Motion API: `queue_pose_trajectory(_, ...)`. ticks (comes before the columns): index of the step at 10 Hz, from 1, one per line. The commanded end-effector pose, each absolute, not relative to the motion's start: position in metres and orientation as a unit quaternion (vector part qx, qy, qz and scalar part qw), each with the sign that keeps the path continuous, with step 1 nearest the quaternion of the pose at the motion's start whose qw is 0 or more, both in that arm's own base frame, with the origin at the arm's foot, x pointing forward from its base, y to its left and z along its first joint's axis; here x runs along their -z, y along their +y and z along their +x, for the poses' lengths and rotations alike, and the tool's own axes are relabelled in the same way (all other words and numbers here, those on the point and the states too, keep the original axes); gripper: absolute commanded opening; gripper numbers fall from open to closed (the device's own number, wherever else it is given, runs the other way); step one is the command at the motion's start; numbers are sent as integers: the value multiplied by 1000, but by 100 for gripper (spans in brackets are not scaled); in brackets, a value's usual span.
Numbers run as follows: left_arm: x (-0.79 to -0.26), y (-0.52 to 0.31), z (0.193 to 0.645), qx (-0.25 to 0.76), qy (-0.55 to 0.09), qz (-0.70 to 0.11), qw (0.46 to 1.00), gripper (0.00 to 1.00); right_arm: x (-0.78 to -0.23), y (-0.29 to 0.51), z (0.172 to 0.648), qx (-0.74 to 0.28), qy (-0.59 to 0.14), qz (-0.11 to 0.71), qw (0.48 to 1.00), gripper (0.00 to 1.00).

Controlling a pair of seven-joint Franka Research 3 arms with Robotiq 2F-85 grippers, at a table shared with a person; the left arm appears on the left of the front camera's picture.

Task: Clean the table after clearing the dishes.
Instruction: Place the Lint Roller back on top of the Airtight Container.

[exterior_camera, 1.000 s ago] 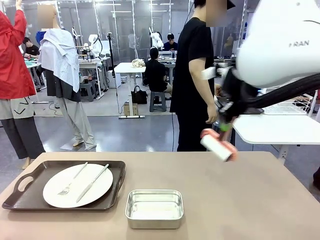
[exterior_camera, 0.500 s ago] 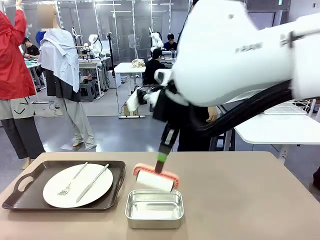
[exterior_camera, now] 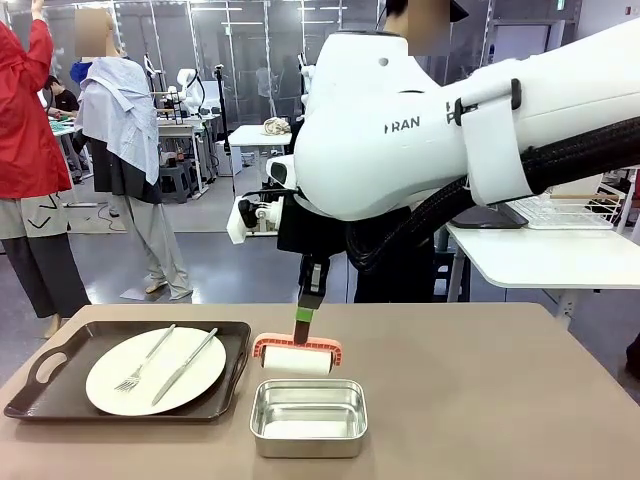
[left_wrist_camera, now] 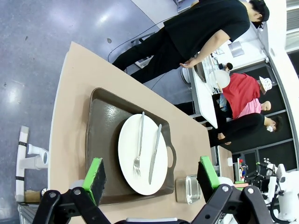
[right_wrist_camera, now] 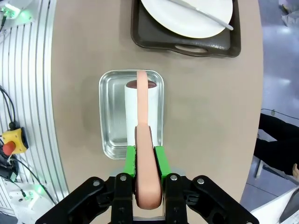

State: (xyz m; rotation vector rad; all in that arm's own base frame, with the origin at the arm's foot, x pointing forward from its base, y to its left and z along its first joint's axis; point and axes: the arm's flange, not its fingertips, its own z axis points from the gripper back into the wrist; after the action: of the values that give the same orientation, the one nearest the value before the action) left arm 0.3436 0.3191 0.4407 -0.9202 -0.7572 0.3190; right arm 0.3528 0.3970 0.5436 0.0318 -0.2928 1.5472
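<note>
Lint roller (exterior_camera: pixel 296 360) crosswise, handle (exterior_camera: pixel 300 335) upright

A shiny steel pan (exterior_camera: pixel 307 420) (rectangular) lies flat; a black-clad person (left_wrist_camera: pixel 201 28) stands beyond.

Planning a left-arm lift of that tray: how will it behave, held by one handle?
Probably stiff; the tray looks rigid. Held at one handle it would likely dip, with the plate sitting mid-tray. The fork and knife lie loose on the smooth plate and may slide.
</note>
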Motion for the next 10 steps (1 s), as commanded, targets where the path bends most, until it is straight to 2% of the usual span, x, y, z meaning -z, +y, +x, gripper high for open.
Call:
queue_pose_trajectory(1,-443,321,342,-146,-357,-437,813,100,-543,396,340,-692,-132,29,709,21)
queue_pose_trajectory(3,-443,321,342,-146,-357,-437,813,100,-544,399,350,-696,-132,20,706,21)
queue_pose_trajectory(5,-443,321,342,-146,-357,-437,813,100,-523,419,371,-716,-92,18,692,21)
queue_pose_trajectory(10,-443,321,342,-146,-357,-437,813,100,-481,429,403,-718,-34,40,694,21)
